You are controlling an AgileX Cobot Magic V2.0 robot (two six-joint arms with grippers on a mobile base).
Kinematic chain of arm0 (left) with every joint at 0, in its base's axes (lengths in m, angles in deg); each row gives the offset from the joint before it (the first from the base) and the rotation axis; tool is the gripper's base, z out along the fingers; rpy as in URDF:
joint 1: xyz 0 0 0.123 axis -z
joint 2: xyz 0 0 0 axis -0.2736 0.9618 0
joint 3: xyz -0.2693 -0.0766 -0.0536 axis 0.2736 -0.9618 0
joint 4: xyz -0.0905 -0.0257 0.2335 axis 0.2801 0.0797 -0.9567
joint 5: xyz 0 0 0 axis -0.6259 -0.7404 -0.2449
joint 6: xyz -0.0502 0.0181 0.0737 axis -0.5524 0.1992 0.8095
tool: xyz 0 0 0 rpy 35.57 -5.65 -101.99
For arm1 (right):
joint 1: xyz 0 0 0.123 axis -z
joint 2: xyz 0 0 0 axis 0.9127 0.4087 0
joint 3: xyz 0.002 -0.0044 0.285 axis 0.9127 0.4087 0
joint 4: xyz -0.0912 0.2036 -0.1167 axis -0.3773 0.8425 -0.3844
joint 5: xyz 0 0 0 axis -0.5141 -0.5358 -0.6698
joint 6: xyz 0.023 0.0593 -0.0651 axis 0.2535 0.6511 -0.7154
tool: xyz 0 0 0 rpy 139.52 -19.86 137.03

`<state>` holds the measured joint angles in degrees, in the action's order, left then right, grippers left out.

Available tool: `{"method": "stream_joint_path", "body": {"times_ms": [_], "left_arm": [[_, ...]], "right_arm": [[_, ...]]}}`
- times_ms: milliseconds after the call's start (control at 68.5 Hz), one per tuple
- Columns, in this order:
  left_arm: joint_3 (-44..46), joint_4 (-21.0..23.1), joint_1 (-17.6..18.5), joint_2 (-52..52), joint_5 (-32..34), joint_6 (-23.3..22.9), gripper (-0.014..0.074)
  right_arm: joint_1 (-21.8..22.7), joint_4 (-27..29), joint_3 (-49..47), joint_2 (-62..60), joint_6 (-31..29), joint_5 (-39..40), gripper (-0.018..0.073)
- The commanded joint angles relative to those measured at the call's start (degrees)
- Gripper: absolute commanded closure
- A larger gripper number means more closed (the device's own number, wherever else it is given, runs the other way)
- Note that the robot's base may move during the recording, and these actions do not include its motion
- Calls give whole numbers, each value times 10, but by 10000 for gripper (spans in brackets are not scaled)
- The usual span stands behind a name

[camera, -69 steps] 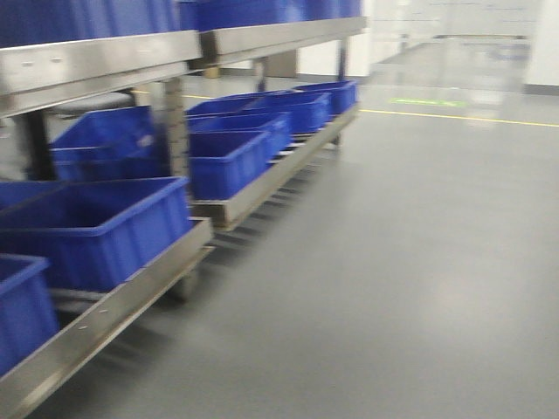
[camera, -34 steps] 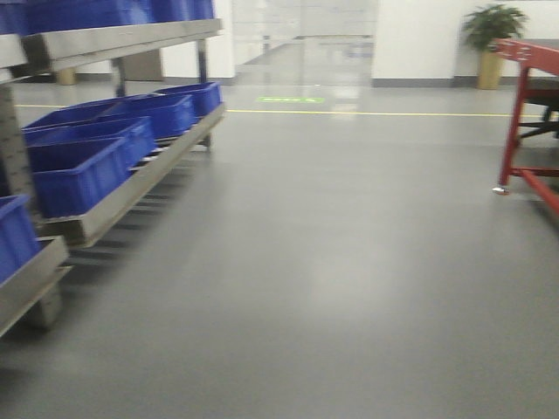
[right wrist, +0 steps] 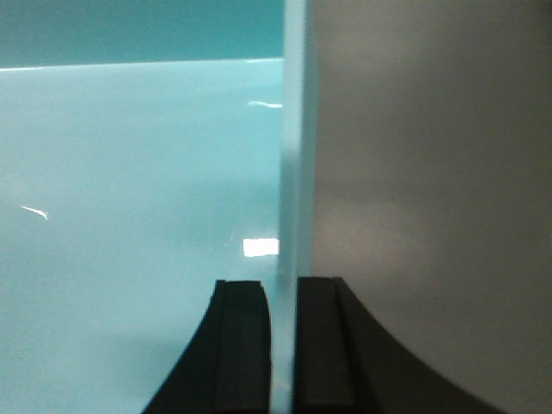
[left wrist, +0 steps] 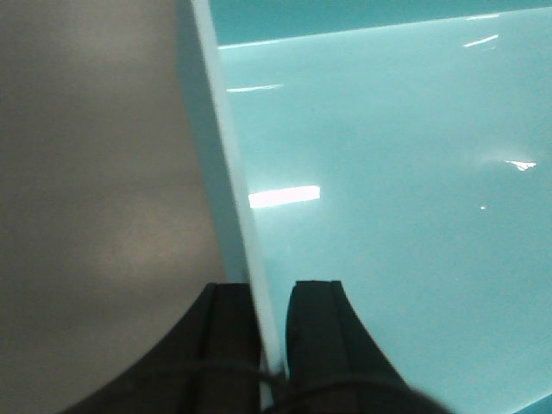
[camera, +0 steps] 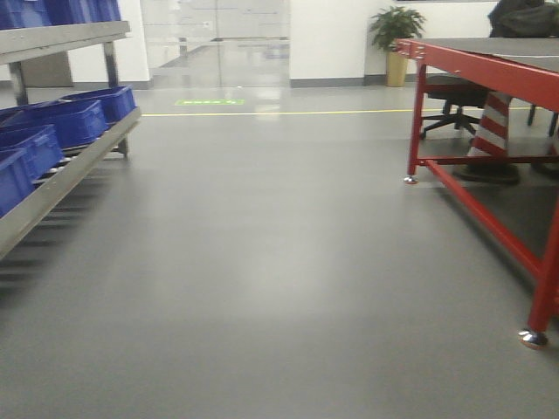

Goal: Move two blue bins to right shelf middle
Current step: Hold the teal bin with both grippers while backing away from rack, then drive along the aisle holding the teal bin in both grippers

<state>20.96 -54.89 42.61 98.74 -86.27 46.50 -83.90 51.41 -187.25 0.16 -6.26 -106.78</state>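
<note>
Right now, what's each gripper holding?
Left gripper: closed on the pale blue bin, clamping its wall.
Right gripper: closed on the pale blue bin wall.

light: bright | floor (camera: 253, 262) glare (soft) | wrist views: blurry, lamp highlights on bin (left wrist: 388, 216)

The grey floor (camera: 262, 262) is gleaming, with a yellow line (camera: 306, 113) crossing it far off. A red table (camera: 486, 70) is standing at right and a steel rack (camera: 52, 188) of royal-blue bins (camera: 74, 122) at left — a potted plant (camera: 396, 24) is sitting by the white wall (camera: 332, 39).
</note>
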Motion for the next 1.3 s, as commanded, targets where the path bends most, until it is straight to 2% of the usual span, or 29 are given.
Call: {"method": "stream_joint_path", "body": {"times_ms": [0,1284], "left_arm": [[6,-15,-2,-9,7,10,708],[6,-15,-2,-9,7,10,708]], "right_arm": [[8,-22,-5,-5,-3,27,713],[8,-21,-5,-5,-3,27,713]]}}
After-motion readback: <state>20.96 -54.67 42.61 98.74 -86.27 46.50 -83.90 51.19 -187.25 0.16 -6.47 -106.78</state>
